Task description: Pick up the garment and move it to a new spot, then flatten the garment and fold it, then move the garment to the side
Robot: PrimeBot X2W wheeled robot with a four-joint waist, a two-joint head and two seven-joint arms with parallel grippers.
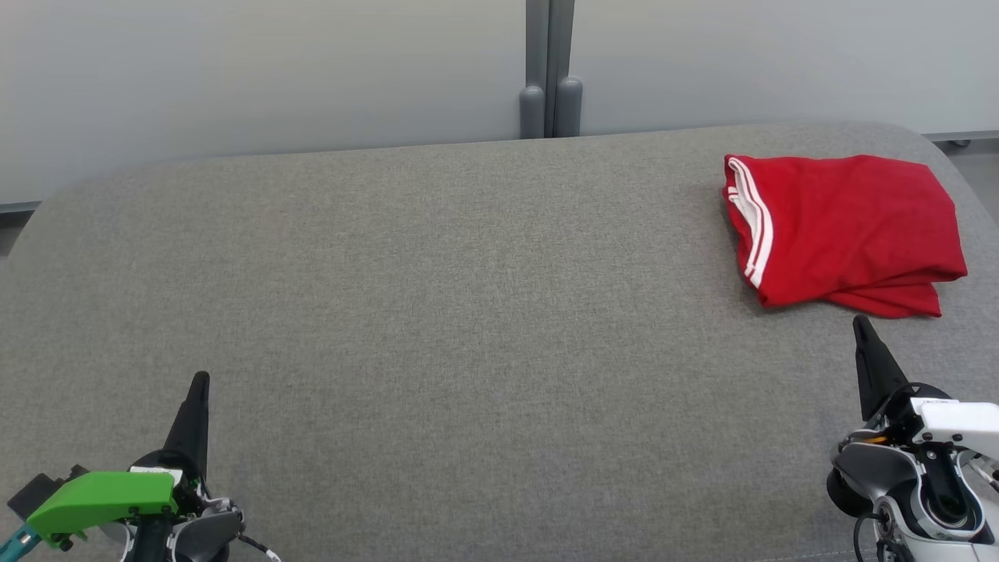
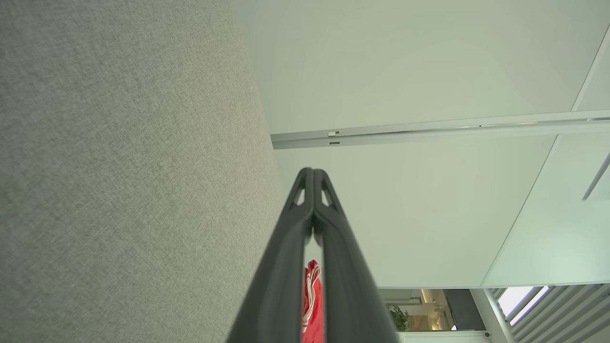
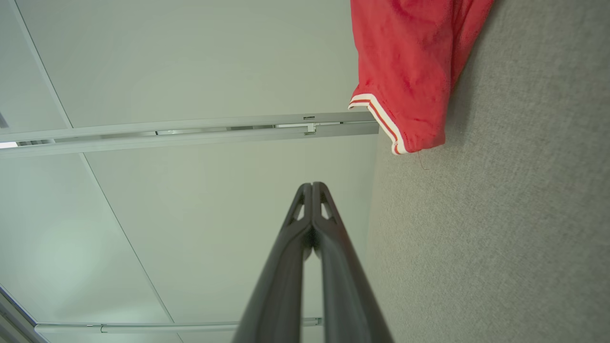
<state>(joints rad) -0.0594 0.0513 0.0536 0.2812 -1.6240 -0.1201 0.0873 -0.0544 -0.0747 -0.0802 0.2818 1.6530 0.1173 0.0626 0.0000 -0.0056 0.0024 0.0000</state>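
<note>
Red garment (image 1: pixel 847 230) folded, white stripes along its left edge, lying in upper right of frame on grey padded surface (image 1: pixel 468 328). Left gripper (image 1: pixel 201 380) at lower left, fingers pressed together, clenched on nothing, well apart from garment. Right gripper (image 1: pixel 860 321) at lower right, likewise clenched and empty, tip just below garment's lower edge. Pale wall panels (image 1: pixel 234 70) across top.

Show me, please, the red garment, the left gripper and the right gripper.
red garment (image 1: pixel 847 230), head view, middle of the folded cloth.
left gripper (image 1: pixel 200 381), head view, tips of its shut fingers.
right gripper (image 1: pixel 860 322), head view, tips of its shut fingers.
</note>
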